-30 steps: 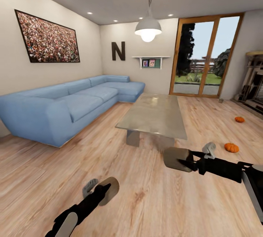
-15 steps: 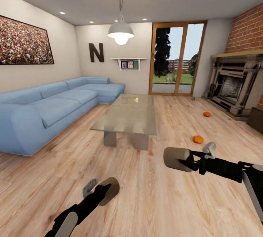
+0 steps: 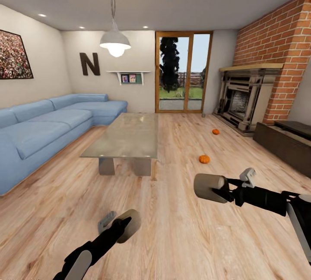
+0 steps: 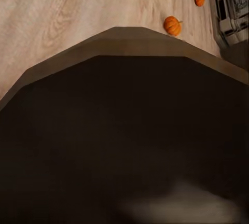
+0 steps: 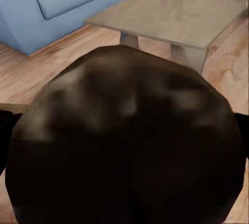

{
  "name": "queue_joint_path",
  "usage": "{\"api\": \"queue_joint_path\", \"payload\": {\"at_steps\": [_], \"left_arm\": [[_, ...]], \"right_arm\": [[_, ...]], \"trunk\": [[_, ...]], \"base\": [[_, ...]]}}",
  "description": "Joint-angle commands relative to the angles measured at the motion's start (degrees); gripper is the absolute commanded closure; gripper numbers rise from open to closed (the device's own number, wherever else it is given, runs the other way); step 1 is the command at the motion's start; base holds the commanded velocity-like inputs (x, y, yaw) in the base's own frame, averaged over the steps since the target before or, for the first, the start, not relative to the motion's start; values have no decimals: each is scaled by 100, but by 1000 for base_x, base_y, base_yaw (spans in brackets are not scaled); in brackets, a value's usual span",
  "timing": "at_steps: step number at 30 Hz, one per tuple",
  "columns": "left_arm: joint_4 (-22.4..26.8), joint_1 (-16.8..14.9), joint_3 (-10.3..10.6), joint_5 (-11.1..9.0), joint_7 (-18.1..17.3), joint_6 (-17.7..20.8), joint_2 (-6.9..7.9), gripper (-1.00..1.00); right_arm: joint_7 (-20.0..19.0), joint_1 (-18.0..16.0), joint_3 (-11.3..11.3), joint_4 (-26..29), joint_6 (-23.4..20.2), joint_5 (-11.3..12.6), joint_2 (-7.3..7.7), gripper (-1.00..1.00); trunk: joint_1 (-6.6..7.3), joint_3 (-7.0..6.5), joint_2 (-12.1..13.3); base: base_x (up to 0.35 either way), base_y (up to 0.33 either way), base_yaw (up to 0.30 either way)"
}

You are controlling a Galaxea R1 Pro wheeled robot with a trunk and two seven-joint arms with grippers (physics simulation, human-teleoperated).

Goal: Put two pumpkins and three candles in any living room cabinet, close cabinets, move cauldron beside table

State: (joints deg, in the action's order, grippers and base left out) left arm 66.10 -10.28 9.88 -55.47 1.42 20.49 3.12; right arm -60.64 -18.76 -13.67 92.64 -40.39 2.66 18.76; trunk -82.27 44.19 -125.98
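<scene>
I see two small orange ribbed pumpkins on the wooden floor, well apart from each other. The nearer pumpkin point(image 3: 204, 159) sits at about four o'clock from my view's centre; the farther pumpkin point(image 3: 215, 131) lies beyond it, near the fireplace hearth. Both rest upright with short stems. The table point(image 3: 125, 135), low with a glossy grey top and grey slanted legs, stands at about eight o'clock, left of the pumpkins. The cabinet point(image 3: 285, 142), a long low dark-brown unit, lines the wall at three o'clock; I can't tell whether its fronts are closed.
</scene>
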Motion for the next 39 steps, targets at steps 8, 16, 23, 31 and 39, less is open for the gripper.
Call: {"api": "queue_joint_path", "payload": {"at_steps": [8,16,23,31,39], "left_arm": [[8,-9,6,-43,16,16,4,100],[8,-21,13,-43,5,23,7,100],[8,-27,14,-43,14,25,6,100],[-1,-43,14,-43,0,50,13,100],[-1,-45,14,-48,-8,51,17,100]], "right_arm": [[2,-1,-13,-1,-38,42,-36,100],[-10,-2,-13,-1,-32,42,-34,100],[-22,-4,-16,-1,-31,42,-27,100],[-26,0,-21,-1,-31,42,-21,100],[-27,3,-21,-1,-31,42,-22,100]], "trunk": [[180,-150,319],[290,-267,520],[312,-310,560],[487,-461,881],[663,-620,1202]], "base": [[-229,-274,-112],[-204,-278,-268],[-7,-318,-281],[6,-331,-80],[0,-332,-232]]}}
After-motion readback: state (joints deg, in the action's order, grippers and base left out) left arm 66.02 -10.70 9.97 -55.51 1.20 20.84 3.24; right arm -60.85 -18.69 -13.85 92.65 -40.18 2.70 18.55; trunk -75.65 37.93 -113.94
